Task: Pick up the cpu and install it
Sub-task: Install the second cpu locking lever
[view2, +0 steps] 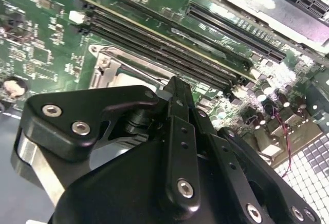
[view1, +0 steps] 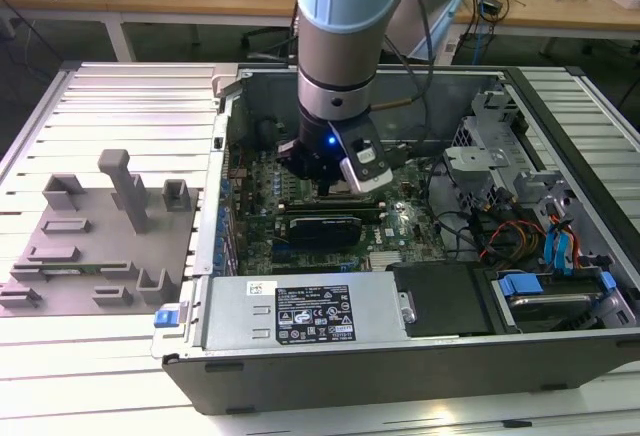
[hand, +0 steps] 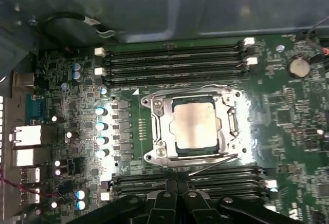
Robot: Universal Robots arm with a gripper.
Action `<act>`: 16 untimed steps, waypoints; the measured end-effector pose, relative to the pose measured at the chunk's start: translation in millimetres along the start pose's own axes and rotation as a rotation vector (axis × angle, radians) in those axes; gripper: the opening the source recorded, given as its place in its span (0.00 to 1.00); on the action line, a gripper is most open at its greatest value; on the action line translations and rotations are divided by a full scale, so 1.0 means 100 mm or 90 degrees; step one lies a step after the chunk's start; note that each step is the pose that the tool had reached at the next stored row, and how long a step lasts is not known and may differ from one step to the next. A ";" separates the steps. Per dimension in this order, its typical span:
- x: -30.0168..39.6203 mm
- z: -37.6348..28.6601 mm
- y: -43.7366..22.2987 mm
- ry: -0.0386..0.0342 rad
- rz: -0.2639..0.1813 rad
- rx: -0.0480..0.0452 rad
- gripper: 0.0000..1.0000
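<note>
Near the middle of the first wrist view sits the cpu (hand: 194,126), a small flat square chip with a silvery-white metal top and a thin darker rim, lying flat inside the shiny metal socket frame (hand: 193,127) on the green motherboard (hand: 288,116). Long black memory slots (hand: 175,62) run above the socket in that frame, and a second bank runs below it. At the bottom edge of the same frame the black gripper (hand: 177,201) shows its linkage, close to the lower slots and apart from the chip (its fingertips are out of sight, so whether the jaws are spread or closed cannot be told, and nothing is seen held in them).

In the exterior view the silver and blue robot arm (view1: 340,46) reaches down into the open grey computer case (view1: 400,346) at the centre of the frame, its black gripper (view1: 325,171) low over the green motherboard (view1: 400,221). At the left of that frame a grey plastic fixture plate (view1: 95,251) with upright blocks lies on the ribbed metal table (view1: 120,96).
</note>
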State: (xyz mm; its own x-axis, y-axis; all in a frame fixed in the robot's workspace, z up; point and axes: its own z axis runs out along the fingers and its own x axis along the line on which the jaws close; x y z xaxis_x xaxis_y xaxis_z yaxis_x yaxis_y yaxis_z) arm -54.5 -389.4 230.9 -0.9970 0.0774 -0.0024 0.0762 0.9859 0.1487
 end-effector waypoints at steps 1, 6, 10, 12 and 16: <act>0.009 0.016 -0.003 0.0000 0.000 -0.0001 0.11; 0.052 0.094 -0.051 0.0008 0.000 -0.0107 0.11; 0.088 0.161 -0.099 0.0022 0.000 -0.0279 0.11; 0.092 0.180 -0.102 0.0026 0.000 -0.0329 0.11; 0.108 0.221 -0.109 0.0030 0.001 -0.0394 0.11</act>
State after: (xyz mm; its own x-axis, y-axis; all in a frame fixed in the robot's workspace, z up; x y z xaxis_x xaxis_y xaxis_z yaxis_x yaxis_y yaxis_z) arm -65.8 -396.0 207.5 -0.9970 0.0774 0.0024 0.0762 0.9748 0.2096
